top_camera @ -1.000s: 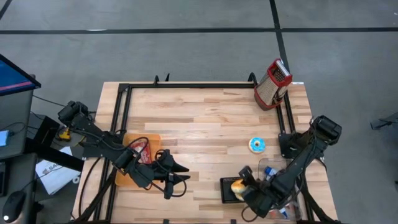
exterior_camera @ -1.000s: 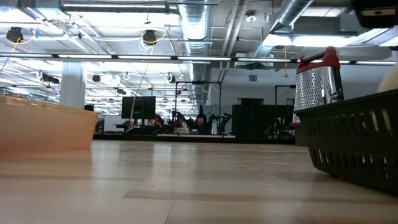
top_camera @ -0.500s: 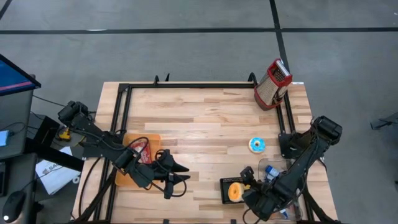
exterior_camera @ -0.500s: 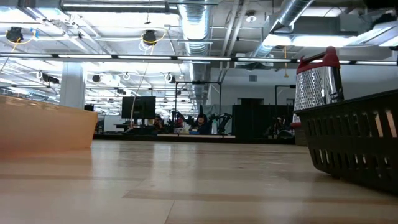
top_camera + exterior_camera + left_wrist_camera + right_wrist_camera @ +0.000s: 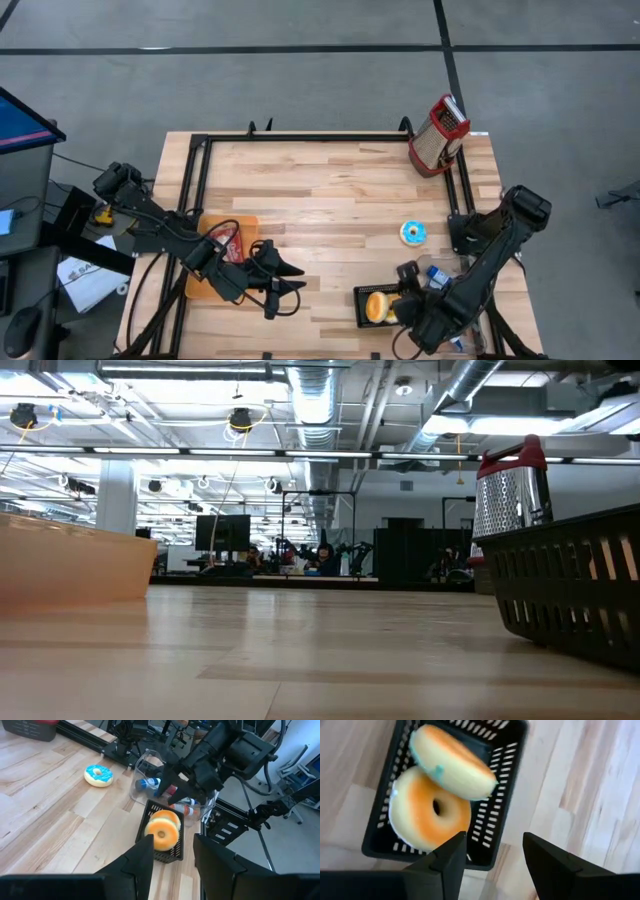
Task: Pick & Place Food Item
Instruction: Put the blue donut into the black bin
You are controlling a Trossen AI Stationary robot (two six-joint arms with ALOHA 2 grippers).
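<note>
A black slotted basket [image 5: 362, 297] stands on the wooden table near its near right edge. In it lie two donuts: an orange-topped one [image 5: 427, 812] lies flat, and a paler one [image 5: 454, 764] leans on it and on the basket's far wall. A blue-iced donut [image 5: 412, 232] lies on the table beyond the basket. My right gripper [image 5: 406, 283] is open and empty just right of and above the basket; it also shows in the right wrist view [image 5: 495, 840]. My left gripper [image 5: 298, 280] is open and empty, left of the basket, pointing at it.
An orange tray [image 5: 213, 250] with a red item lies under my left arm. A red-topped metal grater [image 5: 438, 135] stands at the far right corner. A clear container with bottles [image 5: 152, 777] sits right of the basket. A black frame [image 5: 330, 137] rims the table.
My right gripper, which stood over the basket with a pale donut, has opened a little but hardly moved. The donut has left the low view's top right corner and now lies in the basket, uncovered in the high view.
</note>
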